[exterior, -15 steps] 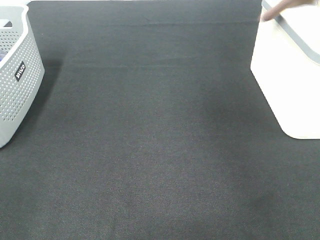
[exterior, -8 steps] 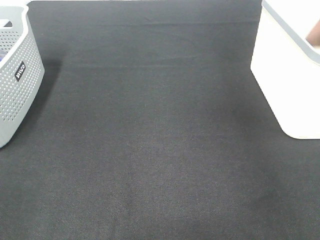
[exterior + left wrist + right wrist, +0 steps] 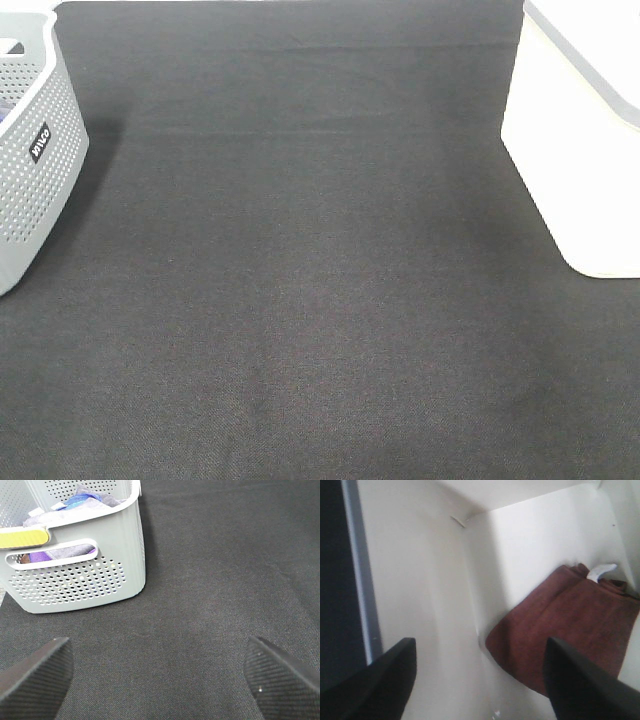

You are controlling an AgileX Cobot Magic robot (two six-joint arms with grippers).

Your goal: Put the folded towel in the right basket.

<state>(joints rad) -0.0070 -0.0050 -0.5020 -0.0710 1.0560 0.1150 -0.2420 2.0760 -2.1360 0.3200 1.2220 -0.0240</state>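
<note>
A desk [image 3: 320,300] covered in dark, woven cloth fills the high view. At its right edge stands the right basket [image 3: 575,150], white, smooth-walled, with a grey rim. At its left edge stands a grey perforated basket [image 3: 30,160] with a small dark label.

The folded towel [image 3: 565,625] is reddish brown with a soft, slightly fuzzy nap. It is folded into a thick pad with a rounded corner, and a small white tag [image 3: 601,571] sticks out from one edge. It lies on the floor of the right basket, pushed into a corner against the white walls.

Only the right wrist view shows the towel. The high view sees the right basket's outer wall and rim but nothing inside it, and neither arm shows there. The left wrist view looks into the grey basket, where blue and purple cloth [image 3: 82,500] lies heaped behind a slotted handle with a yellow-green strip [image 3: 22,538].

The right hand [image 3: 480,680] hangs over the right basket's inside, its two dark fingers [image 3: 375,680] spread wide with nothing between them. The towel lies below it, apart from both fingers and nearer one of them than the other.

The left hand [image 3: 159,677] is over bare desk near the grey basket, its textured fingers [image 3: 282,680] also spread wide and empty.
</note>
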